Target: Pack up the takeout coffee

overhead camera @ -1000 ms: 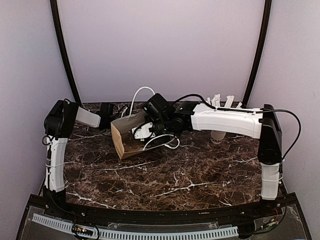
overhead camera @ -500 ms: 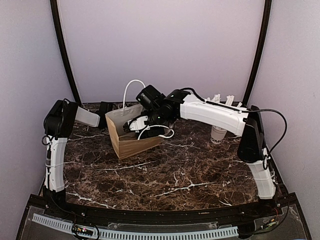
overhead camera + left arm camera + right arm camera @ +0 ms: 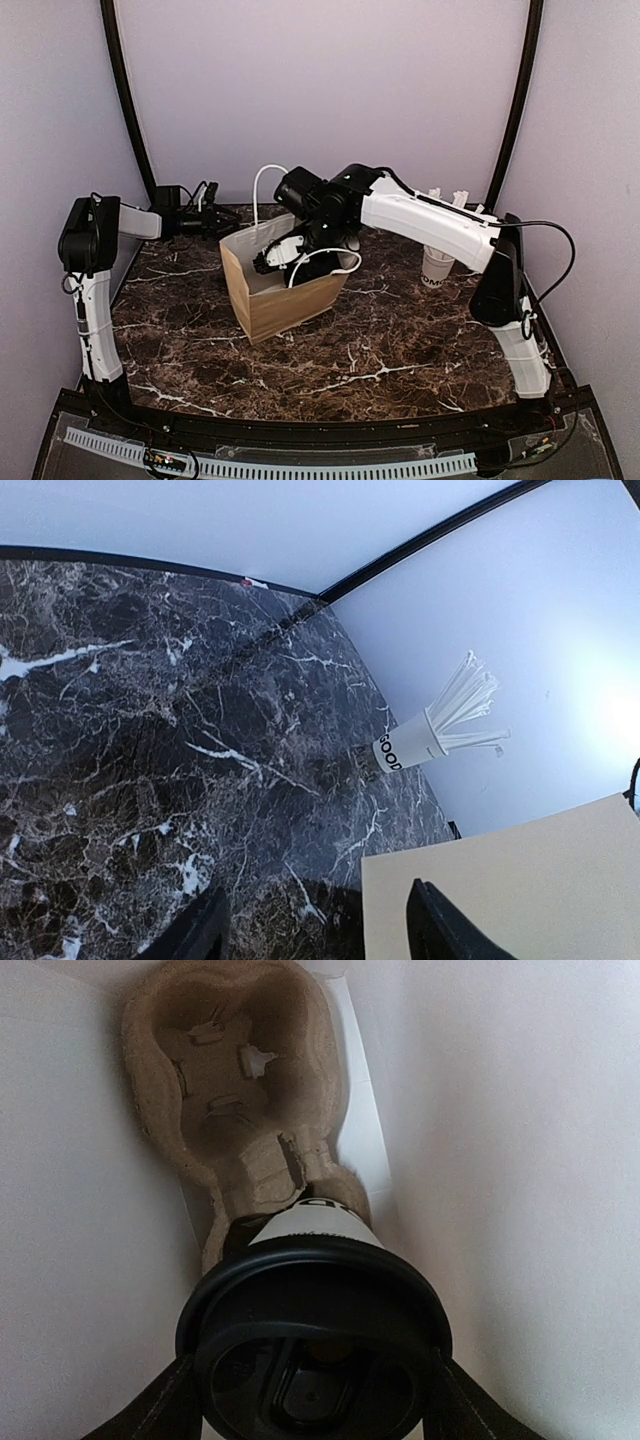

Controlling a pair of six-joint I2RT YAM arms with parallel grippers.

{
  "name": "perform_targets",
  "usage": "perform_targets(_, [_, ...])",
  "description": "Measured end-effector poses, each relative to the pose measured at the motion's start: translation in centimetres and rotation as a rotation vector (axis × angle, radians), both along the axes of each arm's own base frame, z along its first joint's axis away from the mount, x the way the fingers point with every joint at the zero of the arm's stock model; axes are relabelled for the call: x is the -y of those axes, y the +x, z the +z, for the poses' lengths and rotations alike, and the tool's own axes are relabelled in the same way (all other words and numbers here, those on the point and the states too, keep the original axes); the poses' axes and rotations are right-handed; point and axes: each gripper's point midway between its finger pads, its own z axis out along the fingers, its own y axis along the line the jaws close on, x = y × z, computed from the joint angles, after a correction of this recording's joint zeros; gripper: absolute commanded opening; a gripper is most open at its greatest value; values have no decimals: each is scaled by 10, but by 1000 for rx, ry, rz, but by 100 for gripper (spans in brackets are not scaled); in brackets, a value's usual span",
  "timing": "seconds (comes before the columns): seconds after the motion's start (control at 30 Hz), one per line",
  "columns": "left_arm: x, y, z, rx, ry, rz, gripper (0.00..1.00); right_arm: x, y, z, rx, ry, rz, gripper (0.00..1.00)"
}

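1 takeout coffee, black lid, print unreadable, hangs inside 1 brown bag over 1 pulp carrier, pinched by right gripper. Left gripper fingers spread. Far-right straw cup reads "GOOD".

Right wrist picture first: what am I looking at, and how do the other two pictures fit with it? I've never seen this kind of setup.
That camera sits on the right arm's wrist, looking down into a paper bag. There the right gripper grips a white coffee cup with a black lid, at the near end of a pulp cup carrier lying inside. The top picture, from above and behind, shows both robot arms on a marble table. The left wrist picture shows the left gripper open and empty beside the bag, and a second cup holding straws near the wall.
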Motion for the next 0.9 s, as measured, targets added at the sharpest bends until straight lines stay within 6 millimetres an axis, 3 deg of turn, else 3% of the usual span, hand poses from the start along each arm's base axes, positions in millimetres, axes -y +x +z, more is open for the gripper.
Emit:
perform_targets(0.13, [-1, 0, 11, 23, -1, 1, 64, 9, -16, -5, -57, -46, 8, 40])
perform_targets(0.63, [-2, -2, 10, 15, -2, 3, 64, 34, -70, -17, -161, -142, 70, 39])
perform_targets(0.9, [-2, -4, 10, 18, -7, 3, 64, 32, -69, -24, -213, -120, 66, 40])
